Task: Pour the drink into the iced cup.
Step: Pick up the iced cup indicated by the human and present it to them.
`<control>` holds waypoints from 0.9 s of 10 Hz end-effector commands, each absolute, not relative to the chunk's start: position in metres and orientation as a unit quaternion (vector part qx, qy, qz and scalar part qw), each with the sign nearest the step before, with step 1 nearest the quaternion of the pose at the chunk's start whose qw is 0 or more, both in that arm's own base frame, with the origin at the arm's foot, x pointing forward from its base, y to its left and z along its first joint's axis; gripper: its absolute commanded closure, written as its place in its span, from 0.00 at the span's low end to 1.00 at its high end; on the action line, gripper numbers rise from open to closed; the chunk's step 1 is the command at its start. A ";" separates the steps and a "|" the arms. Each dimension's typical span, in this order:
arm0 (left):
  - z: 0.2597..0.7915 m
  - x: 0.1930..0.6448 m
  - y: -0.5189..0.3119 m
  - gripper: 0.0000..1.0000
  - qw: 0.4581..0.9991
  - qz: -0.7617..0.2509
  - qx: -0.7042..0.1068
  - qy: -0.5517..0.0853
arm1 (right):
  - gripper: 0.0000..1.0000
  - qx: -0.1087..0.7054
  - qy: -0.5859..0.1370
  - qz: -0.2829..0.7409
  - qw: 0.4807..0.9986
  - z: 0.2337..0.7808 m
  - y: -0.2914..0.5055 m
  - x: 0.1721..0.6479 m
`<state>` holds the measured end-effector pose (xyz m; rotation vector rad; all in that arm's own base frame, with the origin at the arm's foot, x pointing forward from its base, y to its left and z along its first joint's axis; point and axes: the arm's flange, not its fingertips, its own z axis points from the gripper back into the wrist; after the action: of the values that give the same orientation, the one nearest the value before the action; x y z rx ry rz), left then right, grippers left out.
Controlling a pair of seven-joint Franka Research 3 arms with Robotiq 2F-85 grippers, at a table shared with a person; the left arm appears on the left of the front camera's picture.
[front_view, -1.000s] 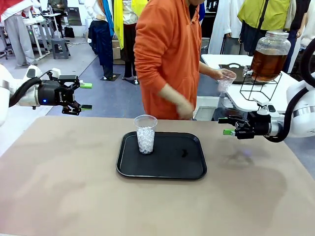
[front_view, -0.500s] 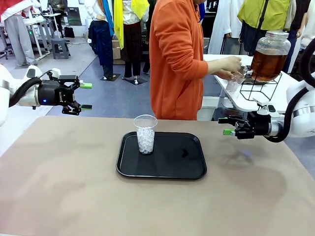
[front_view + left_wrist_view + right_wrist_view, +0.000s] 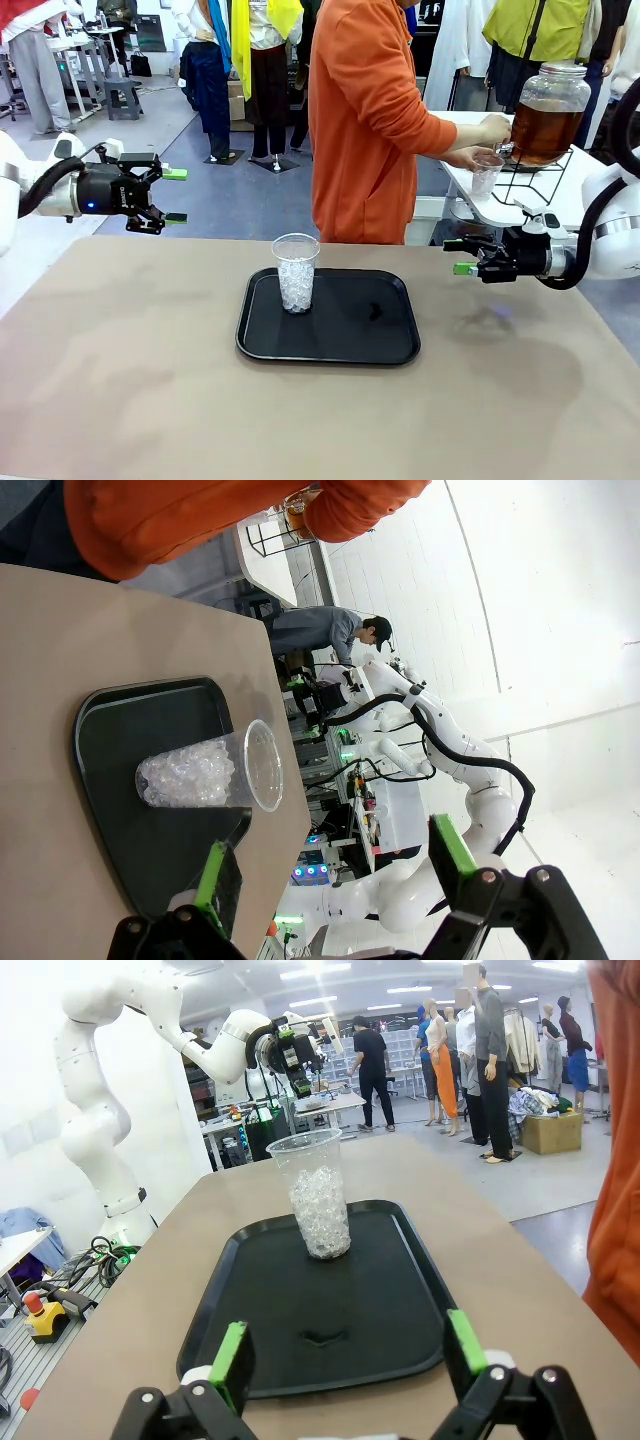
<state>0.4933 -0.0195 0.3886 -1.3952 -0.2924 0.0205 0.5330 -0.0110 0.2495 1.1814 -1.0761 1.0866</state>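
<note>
The iced cup [image 3: 296, 272] stands upright on the black tray [image 3: 345, 350] at the middle of the desk [image 3: 130, 390], part-filled with crushed ice and holding no liquid. The drink [image 3: 544, 132] sits in a glass dispenser jar [image 3: 553, 90] on a side table beyond the desk, where the person holds a clear cup [image 3: 487, 172] at its tap. The left gripper [image 3: 176, 195] and right gripper [image 3: 457, 256] hover spread and empty, well apart from the tray. Judged step: drink being drawn, pouring not begun. The next move calls for bringing the filled cup over the iced cup and tipping it steadily.
</note>
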 end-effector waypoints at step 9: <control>0.390 0.493 -0.019 0.00 0.753 0.003 -0.644 -0.138 | 0.00 0.504 -0.459 0.463 0.567 0.252 -0.009 0.534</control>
<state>0.4933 -0.0195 0.3886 -1.3952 -0.2925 0.0204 0.5330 -0.0110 0.2495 1.1814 -1.0761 1.0866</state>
